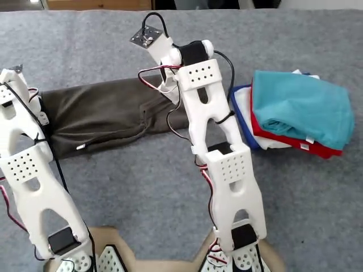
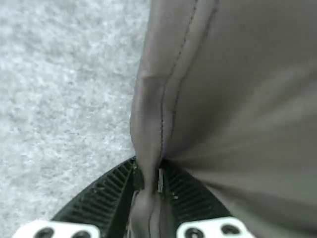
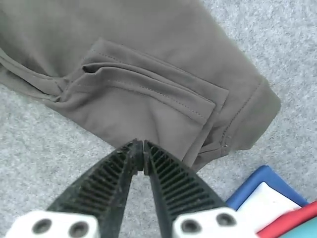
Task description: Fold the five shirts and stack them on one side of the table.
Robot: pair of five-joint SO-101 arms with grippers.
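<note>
**Last shirt held at one end only, so the fold may go crooked**

Seen from above, an olive shirt [image 1: 108, 116] lies stretched flat across the left and middle of the grey table [image 1: 142, 192]. It is partly folded into a long band. On the right of the frame is the stack of folded shirts [image 1: 300, 122], with a teal shirt [image 1: 300, 105] on top and red, white and blue layers below. The band's right end lies near the stack.

In the left wrist view, the left hand [image 2: 148, 173] is clamped on a seamed edge of the olive shirt, and a ridge of cloth is pinched between its ribbed fingers. In the right wrist view, the right hand [image 3: 143, 148] hovers over the sleeve end of the shirt. Its fingers are pressed together and no cloth can be seen between them.

Risks, as a judgement:
- If the left hand lifts or pulls alone, the free end could drag across the table and the layers already folded could slide apart.
- The left grip takes only a narrow pinch at the seam, so the cloth may slip out under tension.
- The right hand has to open before it can grasp, and a closed descent would only push the cloth into wrinkles.
- The right arm works close to the stack, so a wide sweep could knock the teal shirt askew
</note>
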